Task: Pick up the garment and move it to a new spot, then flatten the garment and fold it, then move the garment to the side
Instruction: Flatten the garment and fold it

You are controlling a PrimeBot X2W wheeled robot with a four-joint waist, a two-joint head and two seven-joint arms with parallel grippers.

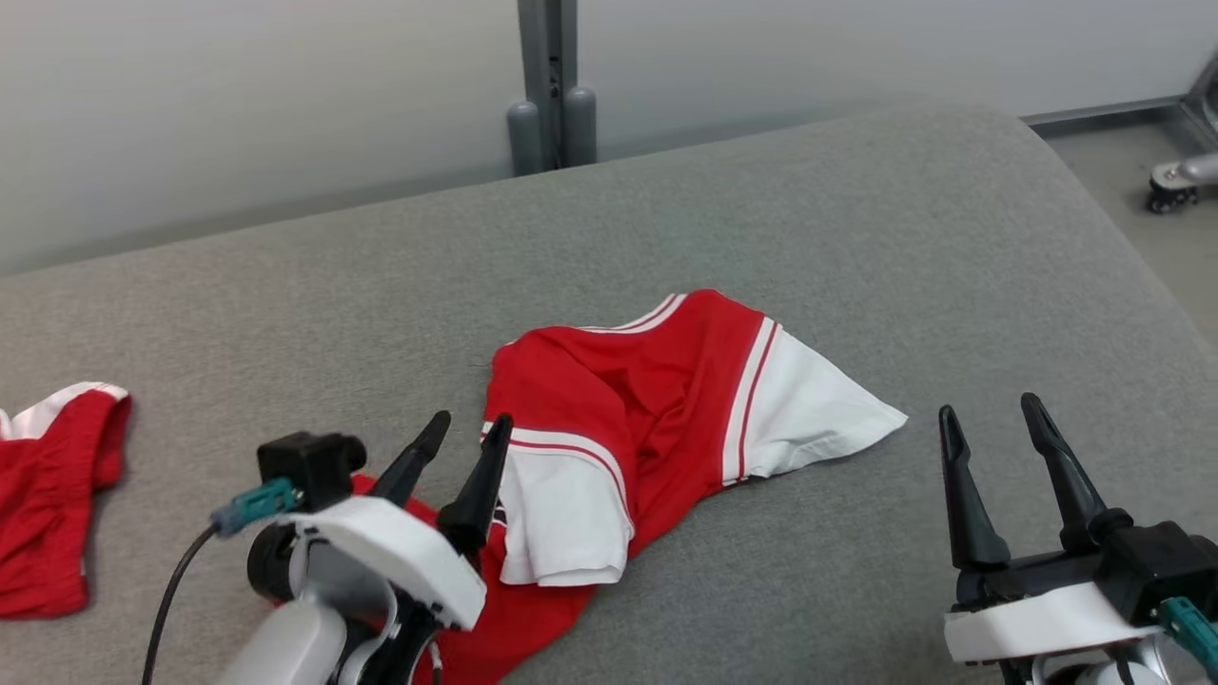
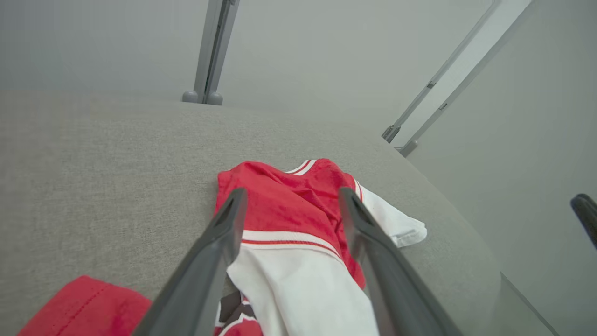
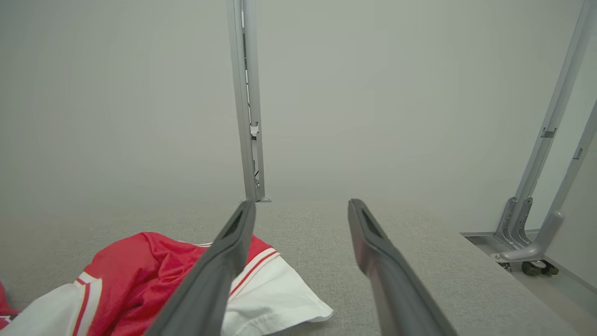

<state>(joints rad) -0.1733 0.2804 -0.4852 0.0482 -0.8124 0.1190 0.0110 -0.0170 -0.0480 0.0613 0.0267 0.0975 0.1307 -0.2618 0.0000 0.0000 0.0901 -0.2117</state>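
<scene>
A crumpled red garment point(image 1: 628, 409) with white sleeves and red-white trim lies on the grey padded surface point(image 1: 761, 209). My left gripper point(image 1: 468, 440) hovers open at the garment's near-left edge, its fingers pointing over the white sleeve point(image 2: 289, 280), with nothing between them. In the left wrist view the garment point(image 2: 284, 196) lies just past the left gripper point(image 2: 290, 199). My right gripper point(image 1: 990, 423) stands open to the right of the garment, apart from it. In the right wrist view the garment point(image 3: 140, 270) lies to the left of the right gripper point(image 3: 302, 212).
A second red and white cloth point(image 1: 48, 495) lies at the surface's left edge. A grey post point(image 1: 550, 86) stands behind the far edge against a pale wall. At the far right, the floor holds a caster wheel point(image 1: 1168, 195) and a metal frame.
</scene>
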